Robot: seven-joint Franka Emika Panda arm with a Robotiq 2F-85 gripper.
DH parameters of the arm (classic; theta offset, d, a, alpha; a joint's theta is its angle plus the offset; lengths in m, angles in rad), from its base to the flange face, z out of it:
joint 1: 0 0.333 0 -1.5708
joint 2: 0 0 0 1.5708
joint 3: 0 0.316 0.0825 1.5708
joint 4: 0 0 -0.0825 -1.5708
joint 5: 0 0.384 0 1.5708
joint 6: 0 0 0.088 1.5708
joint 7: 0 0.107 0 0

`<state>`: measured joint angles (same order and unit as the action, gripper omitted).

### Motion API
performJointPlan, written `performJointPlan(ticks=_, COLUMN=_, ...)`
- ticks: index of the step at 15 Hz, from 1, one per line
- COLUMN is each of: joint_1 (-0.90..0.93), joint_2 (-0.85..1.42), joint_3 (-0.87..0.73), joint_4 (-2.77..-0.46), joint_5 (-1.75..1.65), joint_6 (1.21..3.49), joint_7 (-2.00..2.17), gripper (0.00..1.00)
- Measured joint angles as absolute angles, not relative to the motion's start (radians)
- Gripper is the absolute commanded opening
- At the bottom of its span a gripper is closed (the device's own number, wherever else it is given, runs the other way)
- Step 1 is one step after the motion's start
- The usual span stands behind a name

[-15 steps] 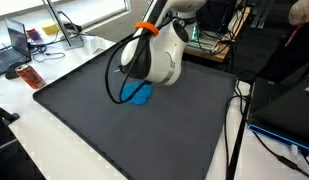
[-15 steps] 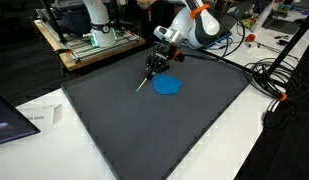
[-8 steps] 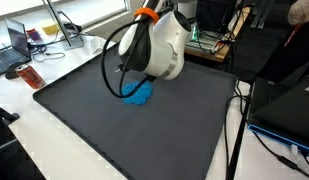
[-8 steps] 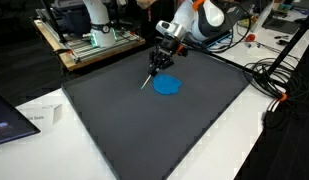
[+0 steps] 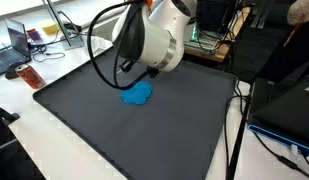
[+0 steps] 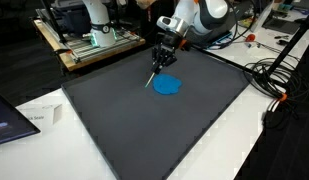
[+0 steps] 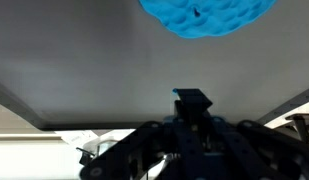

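A dark mat [image 6: 144, 130] covers most of a white table [image 6: 239, 140], and its near half lies bare in both exterior views, leaving wide room toward the front edge. Cables [image 6: 266, 75] crowd one far corner. In an exterior view a red can [image 5: 31, 77] sits just off the mat's corner, its print too small to read. A blue piece of modelling dough lies flattened on the mat's far half, well inside the edges. The gripper [image 6: 160, 60] hangs just beside and above it, jaws clenched on a thin stick [image 6: 152, 79] that slants down, its tip near the dough's rim.
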<state>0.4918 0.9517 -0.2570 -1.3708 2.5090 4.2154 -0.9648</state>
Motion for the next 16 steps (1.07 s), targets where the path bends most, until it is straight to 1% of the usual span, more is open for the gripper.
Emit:
performJointPlan(ticks=7, joint_1=0.41, joint_2=0.909, joint_3=-0.166, joint_4=-1.371, joint_5=2.509, joint_6=4.215, joint_7=-0.983, gripper=0.03)
performJointPlan(ticks=16, joint_1=0.278, joint_2=0.85, joint_3=-0.012, joint_4=-1.365, joint_5=2.509, joint_6=4.215, joint_7=-1.02, gripper=0.03)
